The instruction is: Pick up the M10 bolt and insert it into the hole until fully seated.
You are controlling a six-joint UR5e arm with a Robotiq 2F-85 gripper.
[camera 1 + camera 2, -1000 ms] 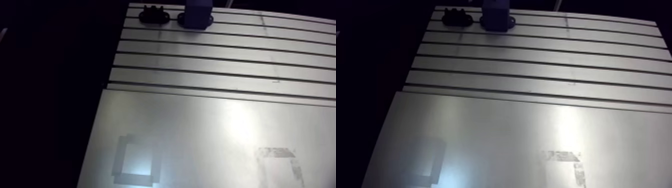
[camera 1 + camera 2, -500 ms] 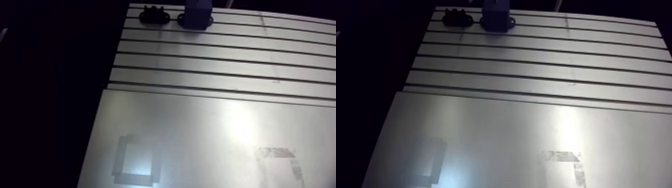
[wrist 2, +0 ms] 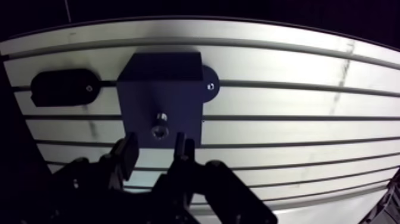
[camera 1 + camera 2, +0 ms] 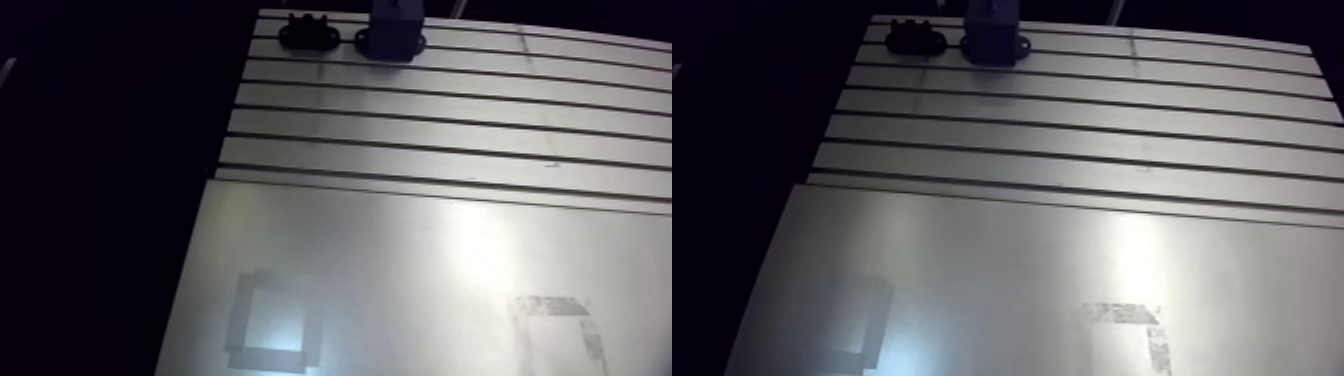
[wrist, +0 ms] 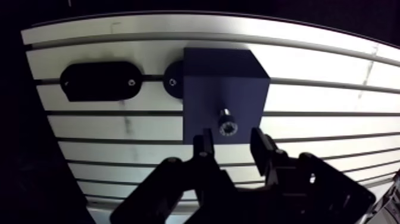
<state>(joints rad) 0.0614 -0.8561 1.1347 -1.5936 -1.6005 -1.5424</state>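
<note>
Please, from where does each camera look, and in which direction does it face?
Arm view: high on the arm, facing down across the table toward the block at its far end; no robot part shows.
Wrist view: on the wrist, facing down past the open gripper at the bolt in the block.
Shared: table, block, black piece beside it.

A slotted metal table (image 4: 420, 130) fills the scene; bright light glares off its smooth near plate (image 4: 400, 250), with darkness to the left.
</note>
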